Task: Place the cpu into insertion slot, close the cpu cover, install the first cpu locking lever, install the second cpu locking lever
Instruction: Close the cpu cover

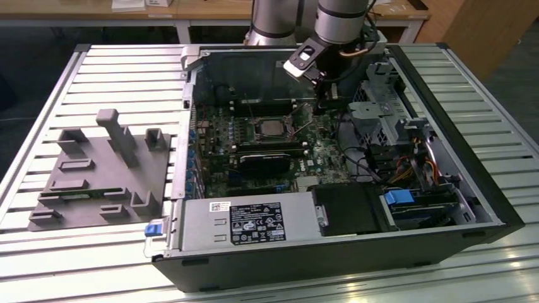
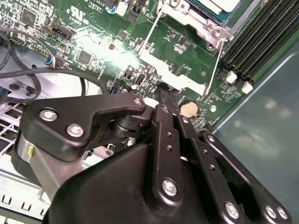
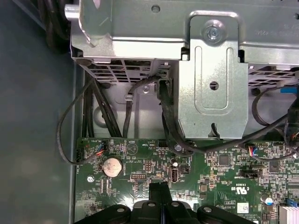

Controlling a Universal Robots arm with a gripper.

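Gripper (image 1: 322, 104) reaches down into the open case (image 1: 337, 271), just to the exterior view's right of the slot (image 1: 255, 129). Fingers are pressed together: in the first wrist view the gripper (image 3: 159, 187) shows just a thin seam btwn them, nothing seen in it.

Exterior view gives the layout. The cpu (image 1: 271, 128) lies flat in the slot, silver top up, mid-board, toward the case's far wall.

Second wrist view gives the close-up. Gripper (image 2: 167, 93) tip sits right at the free-edge band of the cover (image 2: 173, 70); touching it or not, can't tell, but not pinching it. Cover is up off the slot & tilted. Its band runs crosswise at the tip, and two thin side rails run back to the slot by the cpu (image 2: 219, 4), w/ green board visible thru the window. Memory slots (image 2: 261, 32) lie beyond.

First wrist view looks the other way: drive cage (image 3: 212, 70), black cables (image 3: 93, 116), coin cell (image 3: 112, 166) near the tip.
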